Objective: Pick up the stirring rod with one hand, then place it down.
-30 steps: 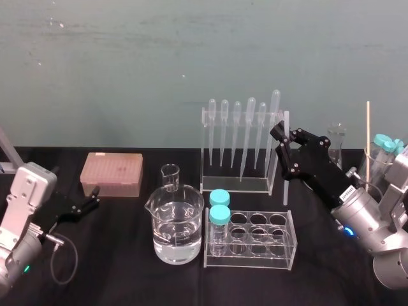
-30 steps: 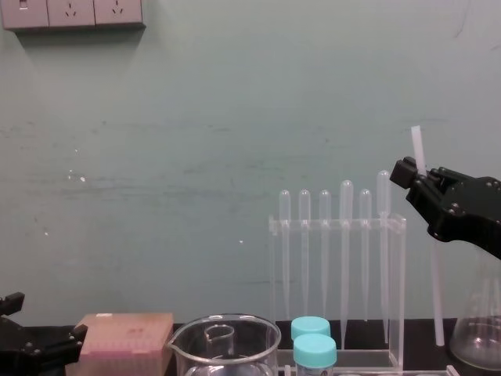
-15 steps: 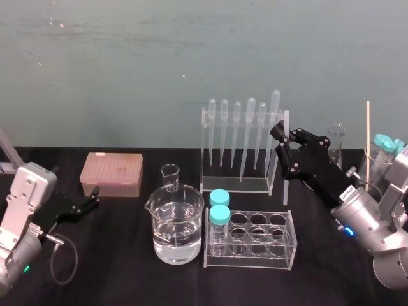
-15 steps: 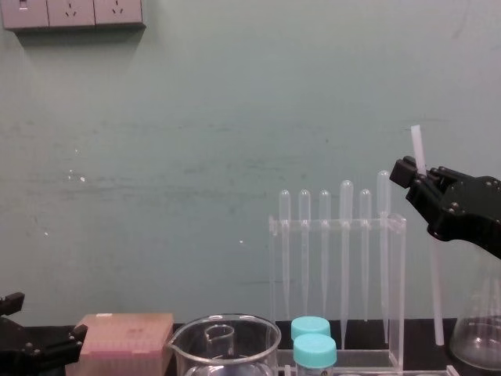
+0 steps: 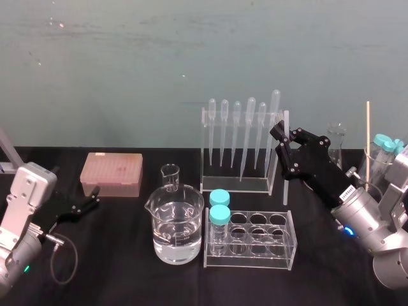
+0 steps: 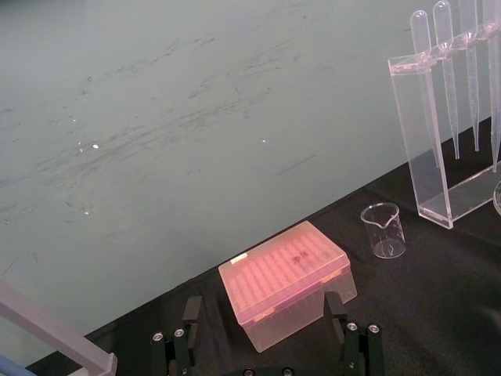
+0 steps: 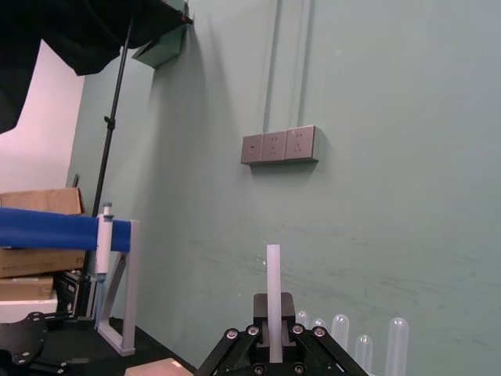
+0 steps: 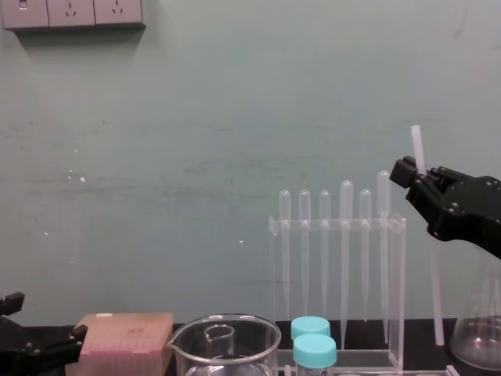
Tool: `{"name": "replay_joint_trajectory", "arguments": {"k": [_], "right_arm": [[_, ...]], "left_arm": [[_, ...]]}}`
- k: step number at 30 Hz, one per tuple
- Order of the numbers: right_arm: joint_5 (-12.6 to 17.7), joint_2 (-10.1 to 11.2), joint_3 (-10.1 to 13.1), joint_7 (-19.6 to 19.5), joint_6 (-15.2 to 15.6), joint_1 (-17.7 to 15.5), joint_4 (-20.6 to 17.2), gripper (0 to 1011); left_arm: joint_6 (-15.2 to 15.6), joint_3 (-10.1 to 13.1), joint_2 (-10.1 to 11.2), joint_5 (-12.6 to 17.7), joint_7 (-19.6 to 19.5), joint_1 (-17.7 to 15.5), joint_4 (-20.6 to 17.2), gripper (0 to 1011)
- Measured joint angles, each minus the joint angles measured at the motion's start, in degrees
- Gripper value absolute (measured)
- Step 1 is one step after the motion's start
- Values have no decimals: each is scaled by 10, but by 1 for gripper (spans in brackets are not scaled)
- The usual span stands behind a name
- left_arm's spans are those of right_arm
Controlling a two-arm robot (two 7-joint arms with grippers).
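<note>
The black surface carries a pink tip box just ahead of the left gripper's jaws. Toward the right gripper's jaws stand a small beaker, a water-filled beaker, a tube rack and, just beside those jaws, the pipette stand.

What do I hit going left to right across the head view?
left hand → pink tip box → large beaker → pipette rack → stirring rod, gripped upright in the right hand → wooden stick
</note>
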Motion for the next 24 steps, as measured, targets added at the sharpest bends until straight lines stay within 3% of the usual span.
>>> {"name": "replay_joint_trajectory", "arguments": {"k": [24], "right_arm": [[0, 0, 0, 0, 0, 0, 0, 69]], "left_arm": [[0, 0, 0, 0, 0, 0, 0, 1000]]}}
